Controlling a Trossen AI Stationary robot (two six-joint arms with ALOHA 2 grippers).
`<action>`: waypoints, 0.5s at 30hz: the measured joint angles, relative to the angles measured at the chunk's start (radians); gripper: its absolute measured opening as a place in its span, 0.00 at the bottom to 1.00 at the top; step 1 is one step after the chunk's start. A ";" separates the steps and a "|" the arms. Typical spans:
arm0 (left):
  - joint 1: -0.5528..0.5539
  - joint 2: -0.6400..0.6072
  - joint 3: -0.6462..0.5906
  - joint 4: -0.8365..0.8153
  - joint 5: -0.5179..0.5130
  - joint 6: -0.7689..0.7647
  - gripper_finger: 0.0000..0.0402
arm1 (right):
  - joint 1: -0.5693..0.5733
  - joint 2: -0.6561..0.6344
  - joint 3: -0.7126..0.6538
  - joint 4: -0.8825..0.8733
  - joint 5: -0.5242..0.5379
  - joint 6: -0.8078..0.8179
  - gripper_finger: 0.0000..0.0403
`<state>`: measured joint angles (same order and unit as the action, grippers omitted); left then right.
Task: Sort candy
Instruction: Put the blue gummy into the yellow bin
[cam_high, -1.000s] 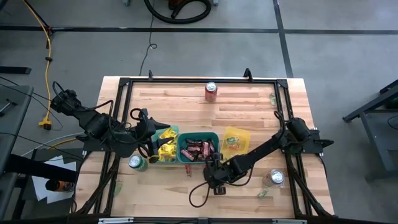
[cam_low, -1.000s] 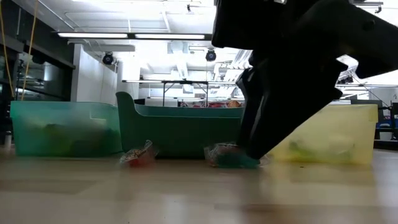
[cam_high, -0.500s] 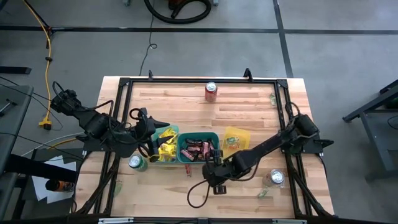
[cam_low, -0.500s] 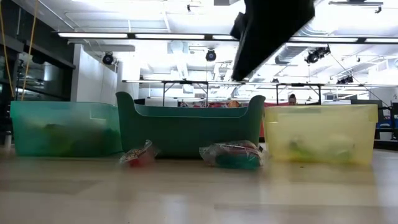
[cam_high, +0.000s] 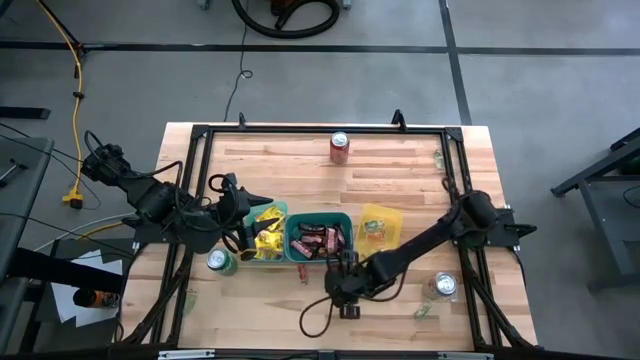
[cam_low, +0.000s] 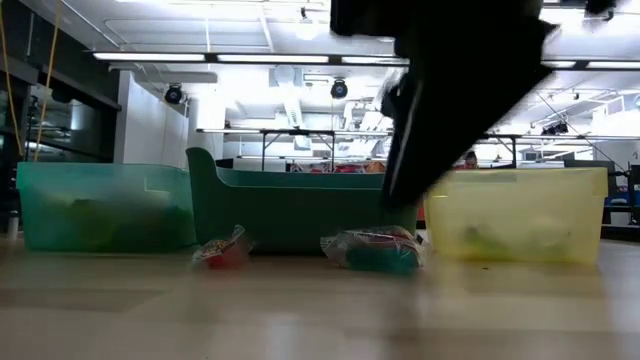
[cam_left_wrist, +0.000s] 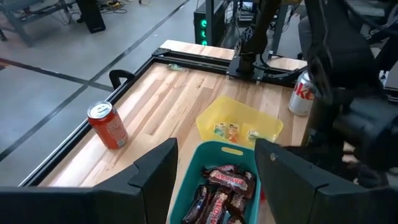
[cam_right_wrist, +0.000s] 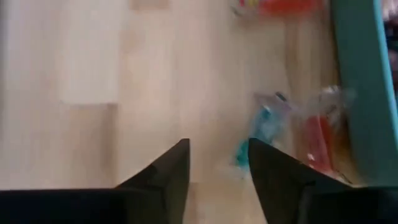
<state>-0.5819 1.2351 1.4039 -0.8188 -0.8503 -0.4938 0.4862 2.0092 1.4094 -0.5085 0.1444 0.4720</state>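
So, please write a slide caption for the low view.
Two wrapped candies lie before the dark green bin, under the right arm.

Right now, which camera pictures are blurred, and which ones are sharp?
Right wrist view: blurred throughout, the clear-wrapped candy smeared. Low view: the right arm is a dark smear, the teal bin fairly sharp. High view and left wrist view: sharp.

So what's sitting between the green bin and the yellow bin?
In the high view, the dark teal bin holding brown-red bars sits between the green bin and yellow bin.
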 joint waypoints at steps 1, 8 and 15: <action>0.000 0.000 0.000 0.000 0.001 0.000 0.50 | 0.000 0.012 -0.001 -0.004 0.009 0.000 0.40; 0.000 0.000 0.000 0.000 0.002 0.000 0.50 | -0.002 0.067 -0.001 -0.009 0.080 0.022 0.50; 0.000 0.000 0.000 0.000 0.002 0.000 0.50 | 0.004 0.076 0.002 -0.013 0.062 0.020 0.39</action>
<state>-0.5819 1.2354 1.4037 -0.8191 -0.8486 -0.4942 0.4898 2.0853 1.4116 -0.5219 0.2066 0.4922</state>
